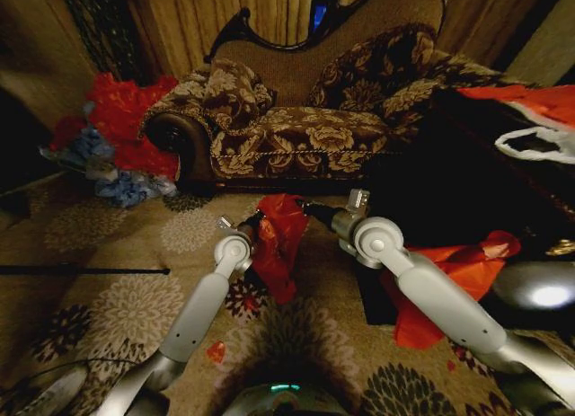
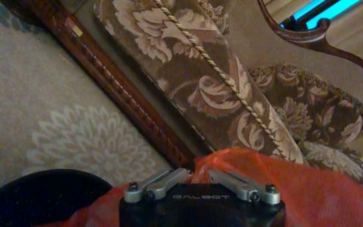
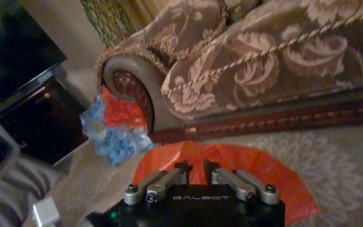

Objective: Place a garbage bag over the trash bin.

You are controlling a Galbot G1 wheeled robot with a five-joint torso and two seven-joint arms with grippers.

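Observation:
The garbage bag (image 1: 278, 241), thin glossy red plastic, hangs above the patterned carpet between my two grippers, in front of the sofa. My left gripper (image 1: 254, 225) is shut on the bag's left edge, and in the left wrist view its fingers (image 2: 162, 182) close into the red plastic (image 2: 307, 189). My right gripper (image 1: 310, 208) is slightly open at the bag's upper right edge; the right wrist view has the bag (image 3: 251, 161) spread just beyond that gripper (image 3: 195, 166). A black rounded shape (image 2: 43, 194), apparently the trash bin, lies below and beside the left gripper.
A floral sofa (image 1: 296, 119) stands close ahead. A heap of red and blue bags (image 1: 117, 137) lies at its left end. An orange-red plastic bundle (image 1: 458, 268) and dark furniture (image 1: 467, 182) crowd the right. A thin black rod (image 1: 81, 270) lies on the carpet at left.

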